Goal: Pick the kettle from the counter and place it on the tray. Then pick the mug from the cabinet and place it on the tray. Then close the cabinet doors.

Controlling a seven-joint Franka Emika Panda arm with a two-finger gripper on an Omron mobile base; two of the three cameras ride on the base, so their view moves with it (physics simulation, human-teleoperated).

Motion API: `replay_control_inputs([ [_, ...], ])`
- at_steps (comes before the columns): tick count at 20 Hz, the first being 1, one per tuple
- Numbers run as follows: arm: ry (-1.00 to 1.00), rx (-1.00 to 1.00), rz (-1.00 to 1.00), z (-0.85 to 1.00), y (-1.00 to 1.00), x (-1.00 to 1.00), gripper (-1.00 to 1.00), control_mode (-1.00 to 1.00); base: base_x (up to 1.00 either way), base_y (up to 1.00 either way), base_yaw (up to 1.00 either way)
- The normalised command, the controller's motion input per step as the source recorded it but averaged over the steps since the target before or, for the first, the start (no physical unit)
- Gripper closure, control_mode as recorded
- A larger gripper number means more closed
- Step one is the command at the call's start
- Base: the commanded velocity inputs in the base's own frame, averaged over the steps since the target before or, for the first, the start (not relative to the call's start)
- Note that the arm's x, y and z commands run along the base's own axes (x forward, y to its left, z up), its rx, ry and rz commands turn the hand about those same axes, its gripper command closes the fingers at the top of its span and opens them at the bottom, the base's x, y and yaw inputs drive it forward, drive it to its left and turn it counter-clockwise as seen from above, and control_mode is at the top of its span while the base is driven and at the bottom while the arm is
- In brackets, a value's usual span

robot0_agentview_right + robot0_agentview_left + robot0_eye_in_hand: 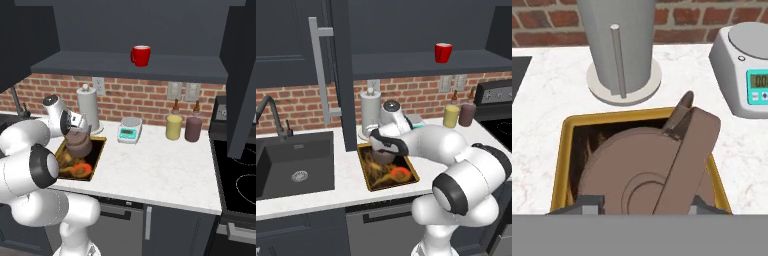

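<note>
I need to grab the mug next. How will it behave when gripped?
The mug is small, so probably light. It stands upright alone on the cabinet shelf, so a sideways nudge could tip it. Its glossy round wall may slip between the fingers.

Kettle [382, 154] mostly hidden behind the white arm in the left base view, tray's [637, 116] near end cut off in the hand view, pincer's [643, 204] fingertips barely showing, scale [747, 75] cropped at right edge
</note>
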Motion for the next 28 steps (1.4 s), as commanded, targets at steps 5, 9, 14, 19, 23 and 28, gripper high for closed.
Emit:
replay_control_inputs([
  [5, 0.00, 0.00, 0.00, -0.11, -0.20, 0.00, -1.00, -1.00, 0.00, 0.00, 0.00],
  [9, 0.00, -0.01, 0.00, -0.04, -0.14, 0.00, -1.00, -1.00, 0.00, 0.00, 0.00],
  [14, 0.00, 0.00, 0.00, 0.02, -0.02, 0.00, -1.00, -1.00, 0.00, 0.00, 0.00],
  [19, 0.00, 0.00, 0.00, 0.09, 0.00, 0.00, -1.00, -1.00, 0.00, 0.00, 0.00],
  [23, 0.00, 0.00, 0.00, 0.19, 0.02, 0.00, -1.00, -1.00, 0.00, 0.00, 0.00],
  [28, 0.00, 0.00, 0.00, 0.32, 0.07, -0.09, -1.00, -1.00, 0.00, 0.00, 0.00],
])
